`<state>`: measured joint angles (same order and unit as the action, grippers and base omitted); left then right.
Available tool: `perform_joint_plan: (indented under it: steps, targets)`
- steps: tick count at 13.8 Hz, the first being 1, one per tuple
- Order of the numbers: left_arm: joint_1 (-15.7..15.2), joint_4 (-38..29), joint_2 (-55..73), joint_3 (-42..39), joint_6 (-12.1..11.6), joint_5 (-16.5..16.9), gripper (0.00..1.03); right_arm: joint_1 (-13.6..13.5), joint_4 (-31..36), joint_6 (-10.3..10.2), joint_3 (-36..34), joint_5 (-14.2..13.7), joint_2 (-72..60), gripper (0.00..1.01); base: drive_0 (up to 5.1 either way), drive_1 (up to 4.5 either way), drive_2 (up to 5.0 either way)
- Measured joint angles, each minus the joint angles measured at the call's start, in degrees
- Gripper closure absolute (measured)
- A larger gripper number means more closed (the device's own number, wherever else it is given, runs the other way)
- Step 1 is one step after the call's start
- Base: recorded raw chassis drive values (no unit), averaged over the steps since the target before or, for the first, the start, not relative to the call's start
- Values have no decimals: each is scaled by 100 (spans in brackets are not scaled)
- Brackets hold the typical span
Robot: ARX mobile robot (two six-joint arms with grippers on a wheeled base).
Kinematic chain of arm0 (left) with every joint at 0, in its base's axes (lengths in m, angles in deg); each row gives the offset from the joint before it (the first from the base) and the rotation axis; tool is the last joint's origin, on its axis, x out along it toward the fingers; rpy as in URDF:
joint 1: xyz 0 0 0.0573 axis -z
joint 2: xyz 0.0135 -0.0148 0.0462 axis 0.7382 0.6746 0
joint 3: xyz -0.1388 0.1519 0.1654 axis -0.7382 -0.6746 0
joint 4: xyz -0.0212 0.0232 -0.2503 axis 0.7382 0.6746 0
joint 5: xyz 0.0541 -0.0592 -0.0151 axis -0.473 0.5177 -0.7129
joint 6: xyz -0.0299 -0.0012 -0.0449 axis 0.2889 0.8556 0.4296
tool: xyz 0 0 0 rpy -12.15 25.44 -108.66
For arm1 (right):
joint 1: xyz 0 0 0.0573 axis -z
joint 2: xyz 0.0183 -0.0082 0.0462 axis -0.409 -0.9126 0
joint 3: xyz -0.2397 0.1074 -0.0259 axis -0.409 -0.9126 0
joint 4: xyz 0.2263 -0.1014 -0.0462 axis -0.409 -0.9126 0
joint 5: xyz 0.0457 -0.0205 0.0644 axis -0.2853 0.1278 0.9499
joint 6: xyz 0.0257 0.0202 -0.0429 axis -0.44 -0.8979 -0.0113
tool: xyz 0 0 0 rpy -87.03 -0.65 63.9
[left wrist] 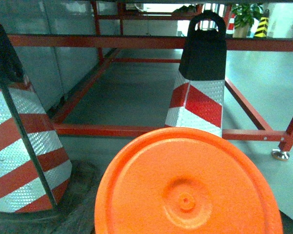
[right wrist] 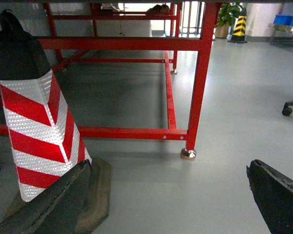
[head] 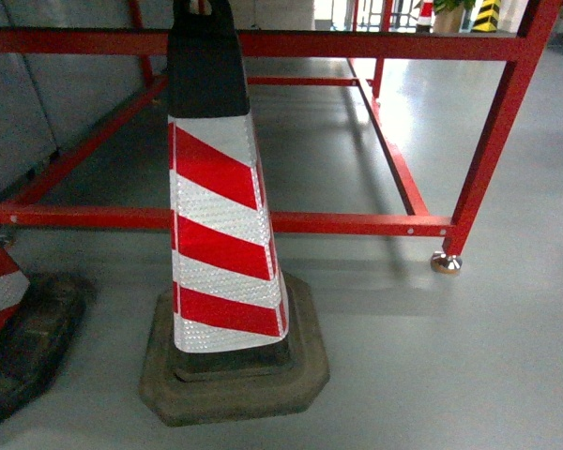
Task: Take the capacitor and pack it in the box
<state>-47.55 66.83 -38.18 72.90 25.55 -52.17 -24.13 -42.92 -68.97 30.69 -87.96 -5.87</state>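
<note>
Orange and round, a plastic lid (left wrist: 188,187) fills the near bottom of the left wrist view, with a small raised boss at its middle; it hides whatever lies below it, and the left claw shows there only dimly, but it is partly open, most likely stopped by the lid. Past the lid stands a red-and-white striped traffic cone (left wrist: 198,78) with a black top and handle, and a second cone (left wrist: 22,146) rises at the near left on a dark rubber base.

Seen from the right wrist, two dark fingers (right wrist: 49,204) of the right claw (right wrist: 161,207) reach in from the bottom corners, one at the left and one at the right, spread wide apart with only bare grey floor (right wrist: 224,122) between them; they have hold of nothing. The left finger overlaps the base of the striped cone in that view; whether it touches it cannot be told.

Looking from the head, the cone sits near and centre on its worn square base (head: 235,375), just in front of a low rail of the red steel frame (head: 357,223). A frame leg ends in a metal foot (head: 446,263) at the right. Far off stand a potted plant (right wrist: 228,17) and a yellow-and-black post (right wrist: 240,27).

Neither the pink box nor any capacitor appears in any view, so their place relative to either claw cannot be told.
</note>
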Motion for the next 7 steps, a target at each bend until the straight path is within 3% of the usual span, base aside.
perform_joint_plan:
  steps: [7]
  targets:
    - [0,0,0,0,2,-9,59,0,7,7,0,7,0,3,0,0,0]
